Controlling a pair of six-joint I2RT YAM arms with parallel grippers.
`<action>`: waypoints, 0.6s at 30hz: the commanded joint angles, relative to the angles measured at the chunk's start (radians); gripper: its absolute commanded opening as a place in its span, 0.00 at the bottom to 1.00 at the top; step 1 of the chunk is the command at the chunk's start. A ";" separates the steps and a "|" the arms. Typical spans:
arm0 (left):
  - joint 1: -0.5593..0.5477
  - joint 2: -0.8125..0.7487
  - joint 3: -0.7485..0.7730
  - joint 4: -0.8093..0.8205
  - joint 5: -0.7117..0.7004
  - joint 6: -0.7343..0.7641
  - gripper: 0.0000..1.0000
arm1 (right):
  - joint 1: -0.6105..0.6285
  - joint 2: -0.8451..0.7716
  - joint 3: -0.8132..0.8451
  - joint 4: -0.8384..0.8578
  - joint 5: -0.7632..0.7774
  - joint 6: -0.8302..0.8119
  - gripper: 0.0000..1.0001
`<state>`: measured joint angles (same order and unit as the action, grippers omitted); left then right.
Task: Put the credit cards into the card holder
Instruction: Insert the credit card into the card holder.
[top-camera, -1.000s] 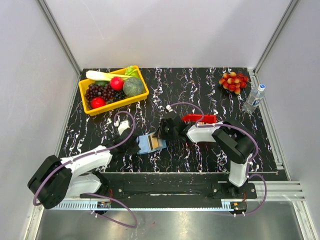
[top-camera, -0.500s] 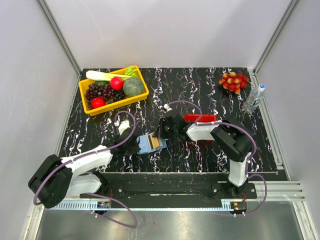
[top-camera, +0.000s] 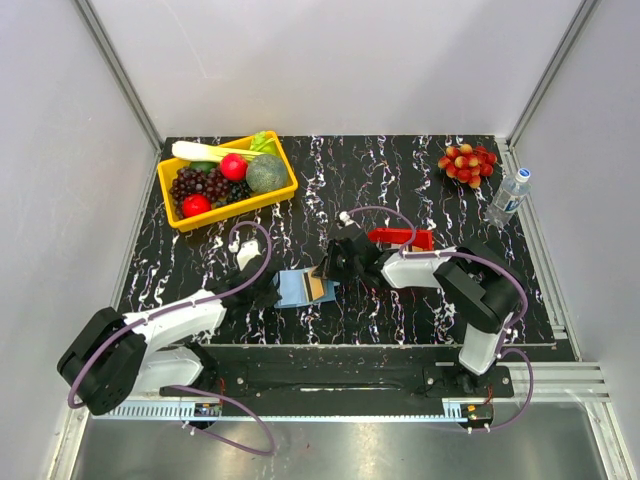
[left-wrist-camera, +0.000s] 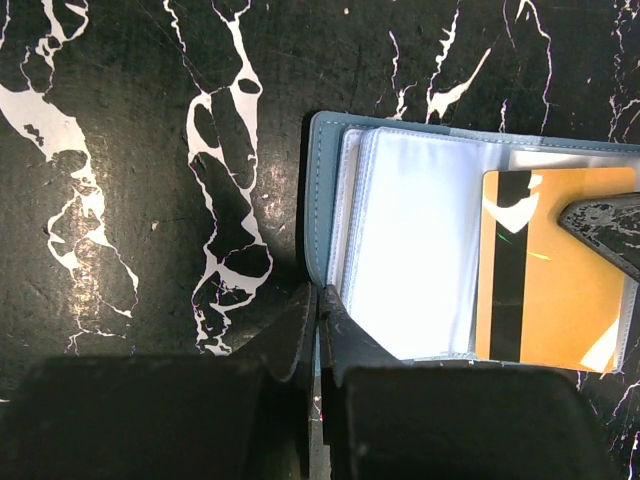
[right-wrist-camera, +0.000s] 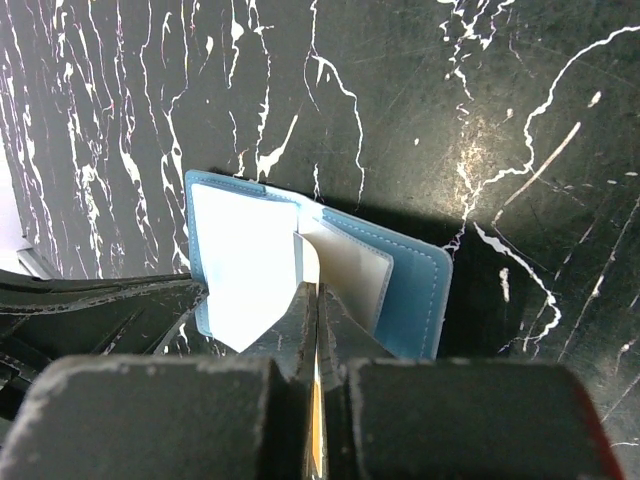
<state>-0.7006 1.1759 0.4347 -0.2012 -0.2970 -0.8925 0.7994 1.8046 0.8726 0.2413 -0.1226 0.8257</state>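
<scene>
From my remote station, the black white-veined table carries a yellow bin at its far left corner. The bin is packed with a white leek-like stalk, leafy greens, a green broccoli-like head, dark grapes and two red fruits. At the far right I see a cluster of red and yellow fruit, with a clear water bottle standing just beside it at the table's edge. A small red tray lies right of centre. Pale walls enclose three sides.
</scene>
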 joint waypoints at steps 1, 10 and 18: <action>-0.002 0.028 -0.017 -0.093 0.001 0.009 0.00 | 0.000 -0.001 -0.004 -0.030 0.083 0.015 0.00; -0.002 0.034 -0.017 -0.083 0.012 0.014 0.00 | 0.001 0.061 -0.035 0.124 0.006 0.122 0.00; -0.002 0.056 -0.011 -0.070 0.025 0.014 0.00 | 0.003 0.101 -0.053 0.141 -0.041 0.128 0.00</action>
<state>-0.7006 1.1866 0.4389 -0.2031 -0.2958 -0.8913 0.7979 1.8553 0.8371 0.3969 -0.1333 0.9497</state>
